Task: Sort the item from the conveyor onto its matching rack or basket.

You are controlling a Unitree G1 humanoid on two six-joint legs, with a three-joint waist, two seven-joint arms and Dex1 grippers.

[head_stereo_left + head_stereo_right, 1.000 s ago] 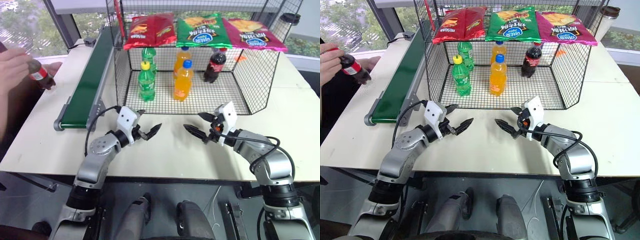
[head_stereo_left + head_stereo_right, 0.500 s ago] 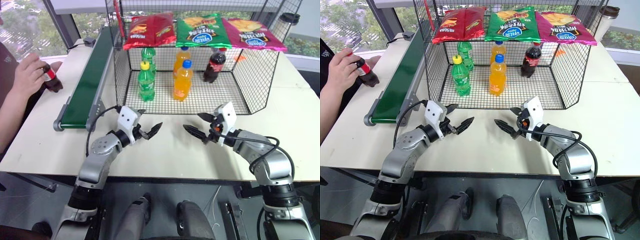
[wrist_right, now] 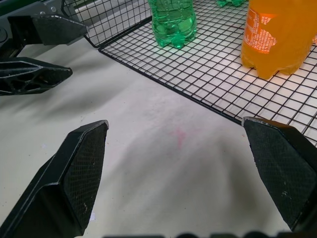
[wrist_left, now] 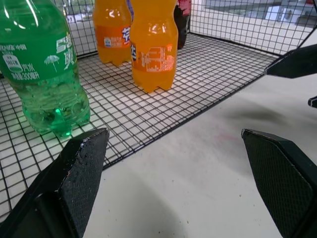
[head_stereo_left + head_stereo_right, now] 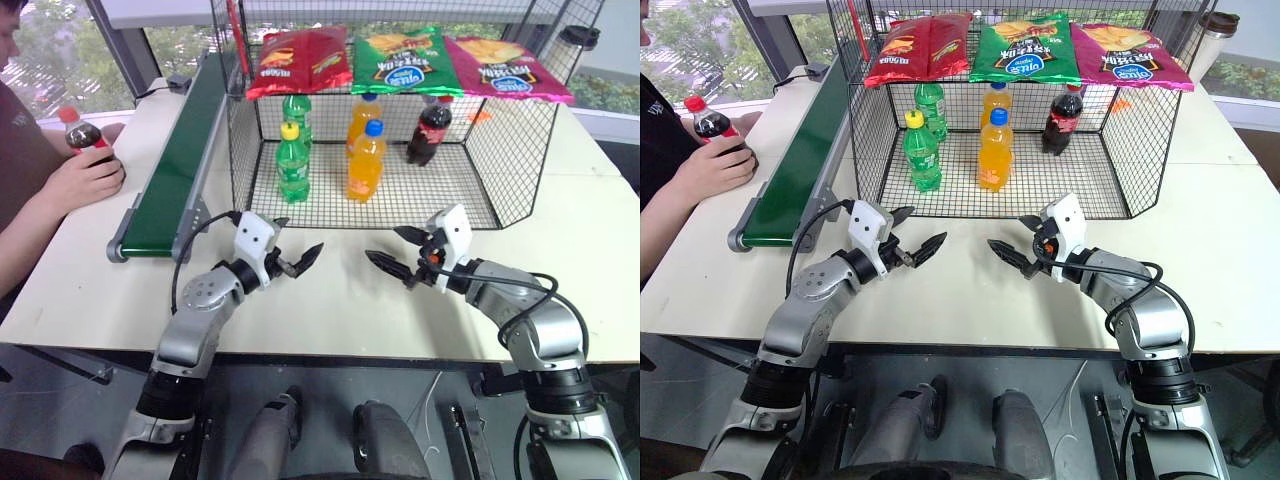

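Note:
The item, a small cola bottle with a red cap, stands upright in a person's hand on the table, left of the conveyor and off its dark-green belt. The black wire cage stands at the back centre with green, orange and cola bottles inside. My left gripper hovers open over the table in front of the cage's left corner, nothing between its fingers. My right gripper faces it from the right, also open and holding nothing. The left wrist view looks past the left gripper into the cage.
Three chip bags lie on top of the cage. A green bottle and an orange bottle stand near the cage's open front. The person's arm rests along the table's left edge. A whitish cup with a dark lid stands at the far right.
The person's hand has brought the cola bottle from a tilted hold to upright and set it near the table's left edge. Both grippers have stayed where they were, open.

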